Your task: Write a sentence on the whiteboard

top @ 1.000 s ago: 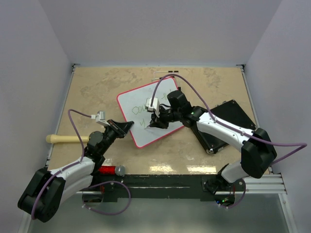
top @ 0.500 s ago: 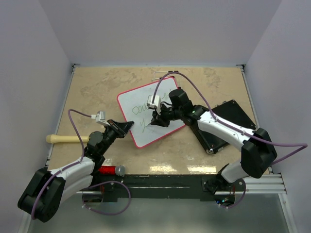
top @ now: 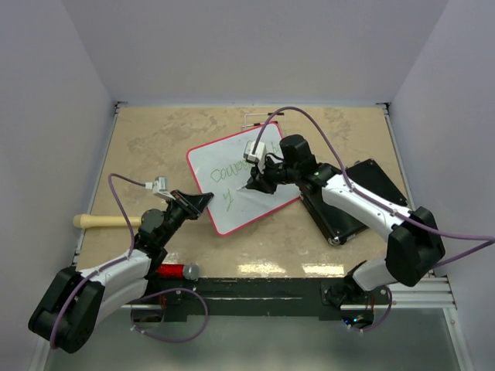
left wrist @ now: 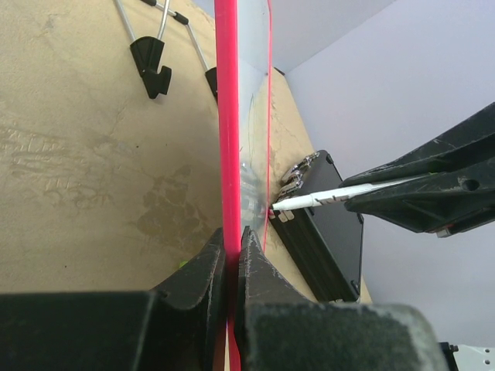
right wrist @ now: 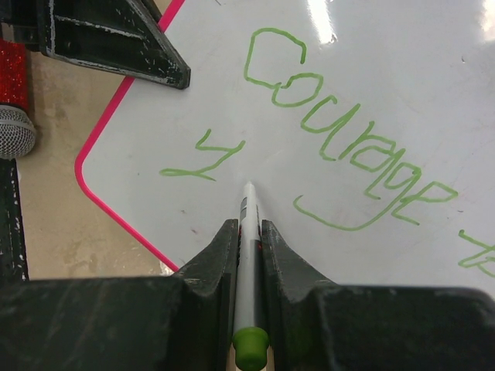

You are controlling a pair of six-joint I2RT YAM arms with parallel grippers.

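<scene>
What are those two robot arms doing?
They're writing on the whiteboard. The left gripper pinches its red edge, and the right gripper holds a green marker with its tip at the board. "Courage" is already written, with a few more strokes below.

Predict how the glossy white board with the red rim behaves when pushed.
Probably stiff: the red-rimmed whiteboard shows a straight edge in the left wrist view. Likely thin and light, so apt to slide; the left gripper clamps its rim, perhaps for that.

Walls (top: pixel 255 46): standing plain, pale lilac, closing in three sides.
Worktop (top: pixel 147 139): lying beige and mottled, catching glare near the front edge.
</scene>
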